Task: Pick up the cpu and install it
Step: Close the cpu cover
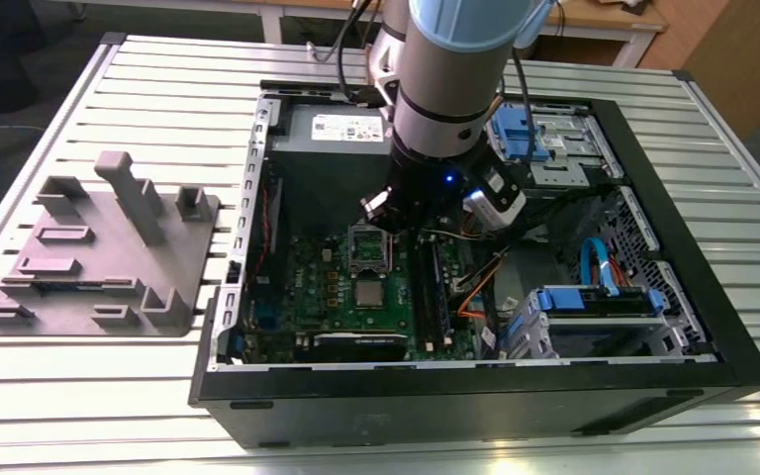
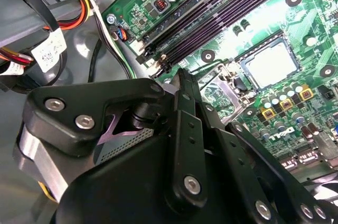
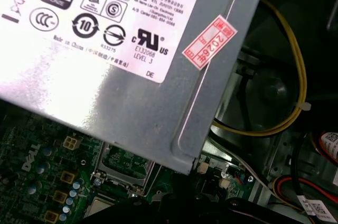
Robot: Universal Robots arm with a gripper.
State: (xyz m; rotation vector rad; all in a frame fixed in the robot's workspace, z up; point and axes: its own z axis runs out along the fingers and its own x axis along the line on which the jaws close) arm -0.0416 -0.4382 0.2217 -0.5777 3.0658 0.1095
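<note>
The cpu (image 1: 377, 294) lies flat in its socket on the green motherboard (image 1: 321, 297) inside the open computer case. In the second wrist view the cpu (image 2: 268, 64) shows its silvery top, bare and free of the gripper. Just behind it the metal socket frame (image 1: 369, 247) stands upright. My gripper (image 1: 387, 220) hangs inside the case right above that frame. Its black links run to a single tip (image 2: 179, 76) close to the frame's hinge, apart from the cpu, and the gripper is shut on nothing.
The grey moulded fixture plate (image 1: 103, 252) sits on the slatted table at the exterior view's left. A power supply (image 3: 132, 76) lies close beside the wrist. Memory slots (image 2: 222, 18), loose cables (image 2: 87, 12) and blue drive cages (image 1: 592, 307) crowd the case.
</note>
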